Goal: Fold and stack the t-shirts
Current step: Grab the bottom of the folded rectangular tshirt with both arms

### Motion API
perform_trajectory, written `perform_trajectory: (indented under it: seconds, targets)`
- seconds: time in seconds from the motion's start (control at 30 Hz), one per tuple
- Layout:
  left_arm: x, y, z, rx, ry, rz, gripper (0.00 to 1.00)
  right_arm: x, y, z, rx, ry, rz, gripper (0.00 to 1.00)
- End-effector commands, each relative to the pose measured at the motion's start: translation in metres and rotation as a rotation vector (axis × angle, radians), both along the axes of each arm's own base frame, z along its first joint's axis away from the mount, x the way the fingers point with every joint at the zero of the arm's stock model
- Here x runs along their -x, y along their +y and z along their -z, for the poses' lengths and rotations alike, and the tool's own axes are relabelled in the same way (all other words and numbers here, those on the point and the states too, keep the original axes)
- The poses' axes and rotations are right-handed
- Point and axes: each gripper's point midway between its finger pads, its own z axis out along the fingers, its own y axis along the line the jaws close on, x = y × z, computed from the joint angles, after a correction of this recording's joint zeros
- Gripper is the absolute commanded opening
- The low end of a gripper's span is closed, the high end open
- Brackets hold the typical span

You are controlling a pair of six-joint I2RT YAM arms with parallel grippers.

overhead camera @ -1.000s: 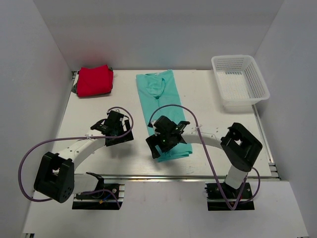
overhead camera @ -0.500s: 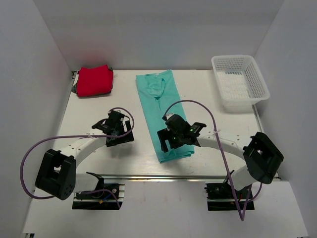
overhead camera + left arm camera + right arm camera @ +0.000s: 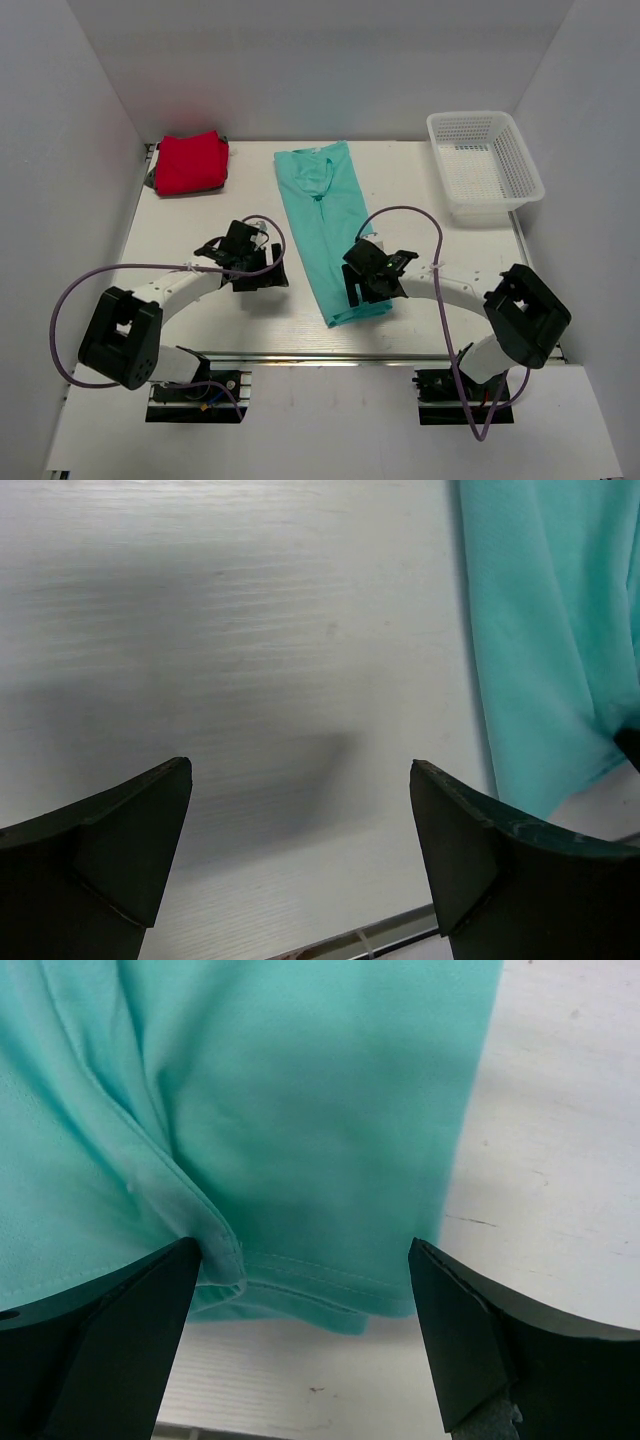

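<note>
Two overhead: red t-shirt [image 3: 190,163], teal t-shirt [image 3: 325,215]; at both wrists, teal alone

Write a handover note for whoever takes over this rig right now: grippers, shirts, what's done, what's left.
Left gripper: open, over bare table left of the teal t-shirt.
Right gripper: open, above the teal t-shirt's near hem, nothing gripped.
Red t-shirt: folded, far-left corner.
Done: red folded; teal folded lengthwise into a strip.
Left: fold teal crosswise, then stack it with the red.
</note>
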Motion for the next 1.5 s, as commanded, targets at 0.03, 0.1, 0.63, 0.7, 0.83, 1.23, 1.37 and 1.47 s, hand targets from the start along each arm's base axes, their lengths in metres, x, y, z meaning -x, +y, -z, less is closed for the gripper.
perform_trajectory:
  seconds: [0.03, 0.1, 0.63, 0.7, 0.83, 1.23, 1.37, 1.47]
  targets:
    - [-0.006, -0.036, -0.019, 0.111, -0.048, 0.139, 1.00, -0.007, -0.008, 0.005, 0.030, -0.045, 0.041, 0.90]
    - [-0.009, -0.044, -0.027, 0.120, -0.068, 0.157, 1.00, -0.005, -0.007, 0.014, 0.044, -0.027, 0.032, 0.90]
    - [0.034, -0.099, -0.017, 0.106, 0.011, 0.371, 1.00, -0.003, 0.017, -0.042, -0.202, -0.134, -0.102, 0.90]
    - [0.042, -0.104, -0.011, 0.100, 0.035, 0.388, 0.99, 0.001, 0.008, -0.038, -0.203, -0.133, -0.084, 0.90]
    - [0.067, -0.118, 0.003, 0.093, 0.083, 0.433, 0.89, -0.001, -0.007, -0.037, -0.233, -0.134, -0.014, 0.90]
    - [0.087, -0.105, 0.033, -0.069, 0.149, 0.364, 0.35, 0.017, -0.030, 0.016, -0.211, 0.007, 0.059, 0.85]
    - [0.091, -0.113, 0.032, -0.067, 0.163, 0.381, 0.08, 0.026, -0.013, 0.013, -0.297, 0.057, 0.004, 0.74]
    - [0.096, -0.112, 0.028, -0.089, 0.161, 0.382, 0.00, 0.029, -0.011, 0.009, -0.323, 0.060, -0.001, 0.58]
